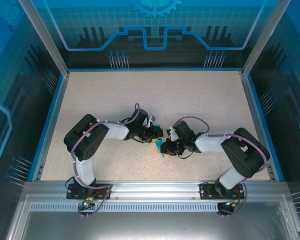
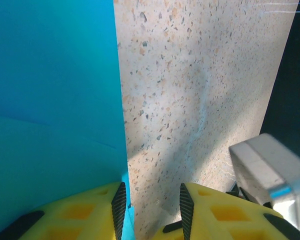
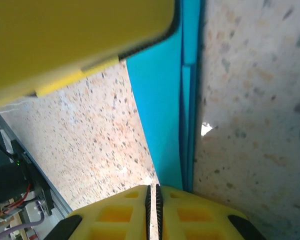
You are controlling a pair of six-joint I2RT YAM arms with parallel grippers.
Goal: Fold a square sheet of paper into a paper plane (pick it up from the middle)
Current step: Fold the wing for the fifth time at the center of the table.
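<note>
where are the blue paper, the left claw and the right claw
blue paper (image 2: 50,100): left wrist view, its flat face
left claw (image 2: 152,202): left wrist view, between fingertips
right claw (image 3: 153,194): right wrist view, between fingertips

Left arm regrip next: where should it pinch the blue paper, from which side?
Probably the straight long edge of the blue paper, approached from the bare table side: the sheet looks upright, and that edge runs beside one finger of the open left gripper.

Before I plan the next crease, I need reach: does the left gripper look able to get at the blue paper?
Probably yes. The left gripper stands open right at the blue paper, whose edge reaches just into its gap. The right gripper, shut nearby, does not seem to block it.
</note>
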